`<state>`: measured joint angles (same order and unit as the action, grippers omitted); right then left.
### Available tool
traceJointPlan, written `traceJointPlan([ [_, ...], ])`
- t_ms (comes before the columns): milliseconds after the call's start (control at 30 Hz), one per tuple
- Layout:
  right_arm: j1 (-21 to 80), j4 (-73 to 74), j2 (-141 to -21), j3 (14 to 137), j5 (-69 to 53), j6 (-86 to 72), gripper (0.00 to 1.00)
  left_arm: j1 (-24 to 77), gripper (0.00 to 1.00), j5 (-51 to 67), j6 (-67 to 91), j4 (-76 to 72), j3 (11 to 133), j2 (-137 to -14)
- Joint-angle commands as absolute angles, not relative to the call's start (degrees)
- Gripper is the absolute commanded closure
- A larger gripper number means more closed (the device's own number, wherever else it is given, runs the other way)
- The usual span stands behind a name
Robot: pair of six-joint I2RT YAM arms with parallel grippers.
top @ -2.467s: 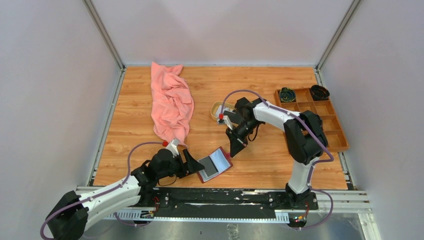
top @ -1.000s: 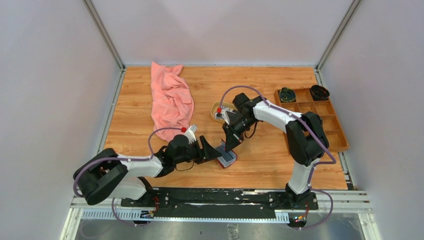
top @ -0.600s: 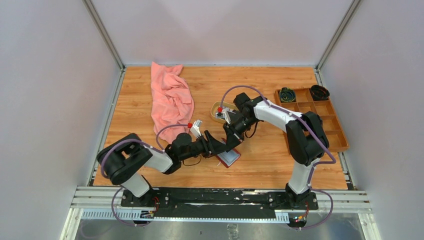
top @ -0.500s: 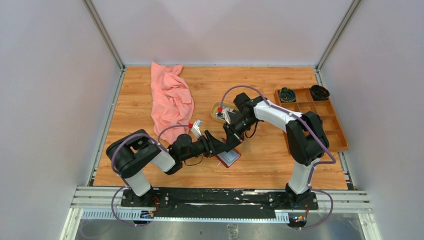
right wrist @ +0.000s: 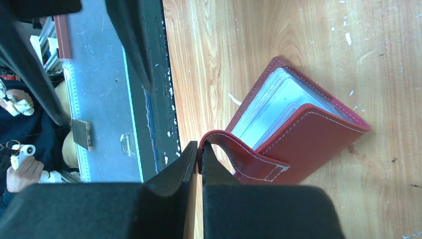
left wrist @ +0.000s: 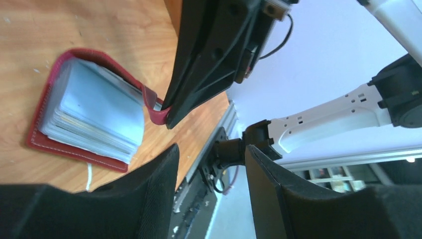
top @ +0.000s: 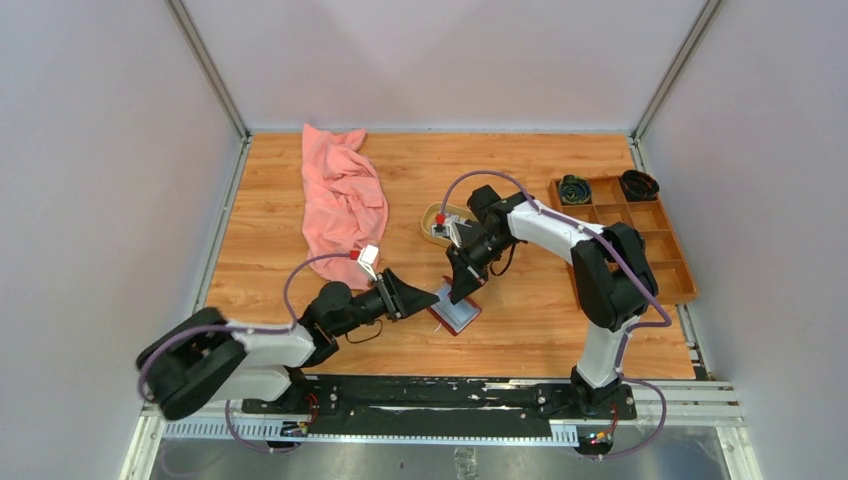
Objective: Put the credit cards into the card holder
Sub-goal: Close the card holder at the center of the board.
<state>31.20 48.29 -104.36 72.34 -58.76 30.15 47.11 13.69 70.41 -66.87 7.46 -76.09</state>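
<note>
Card holder (top: pixel 457 314) lies on the bench (top: pixel 540 335) close to its near edge, about midway along. It is half open, with pale sleeves fanned between the red covers. The left gripper (top: pixel 428 297) hovers just beside its left side, jaws spread with nothing between them. The right gripper (right wrist: pixel 199 149) reaches it from the far side, jaws pressed together on the thin strap (right wrist: pixel 234 149) at the cover's edge. Nothing else pins the card holder down.

Trouble, as I judge it, starts with that pinch. The strap is narrow, so a pull could slip it free and let the cover flop shut. It could also drag the whole light card holder across the wood instead of opening it. The two sets of fingers are very near each other, so a careless reach from the left could knock the right one or shove the sleeves askew. No loose card shows in either gripper.

Farther in, the oval tan dish (top: pixel 432 213) sits half hidden behind the right wrist. I cannot tell what it holds, and that arm stands over the way to it. A pink cloth (top: pixel 343 205) lies crumpled toward the far left corner, well apart. The wooden compartment tray (top: pixel 640 250) lines the right edge, with two dark round items (top: pixel 575 188) in its far cells.
</note>
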Motion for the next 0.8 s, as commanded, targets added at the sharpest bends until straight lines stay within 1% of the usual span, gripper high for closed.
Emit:
traceJointPlan([
  [0, 32.8, 48.3, -105.0, 72.0, -58.1, 30.2, 0.98, 47.2, 0.45, 7.8, 58.1, -35.3, 6.6, -58.6],
  [100, 36.2, 47.2, -105.5, 72.1, -55.3, 29.5, 0.97, 46.9, 0.45, 3.8, 55.9, -26.1, 3.9, -45.3],
  [200, 40.4, 45.9, -106.5, 72.7, -52.0, 28.3, 0.97, 46.7, 0.45, 1.6, 55.3, -18.8, 2.4, -36.8],
  [367, 46.8, 43.2, -110.1, 74.3, -45.5, 25.5, 0.95, 46.7, 0.45, 0.9, 53.9, -11.4, 2.3, -30.7],
  [500, 47.7, 43.5, -112.9, 75.5, -43.1, 25.0, 0.88, 46.7, 0.45, 0.3, 52.3, -7.8, 3.2, -29.8],
  [567, 47.7, 44.5, -112.0, 75.6, -44.3, 26.4, 0.80, 46.7, 0.45, 0.1, 52.1, -7.6, 3.2, -29.9],
  [633, 47.7, 46.6, -110.3, 76.6, -46.7, 29.1, 0.70, 46.7, 0.45, 0.1, 51.9, -7.7, 3.2, -30.5],
  [733, 47.7, 50.8, -106.3, 78.4, -49.8, 33.4, 0.51, 46.7, 0.45, 0.2, 50.8, -7.7, 4.0, -31.5],
  [767, 47.6, 51.8, -104.9, 78.6, -50.7, 34.7, 0.49, 46.7, 0.45, 0.3, 50.5, -7.7, 4.3, -31.8],
])
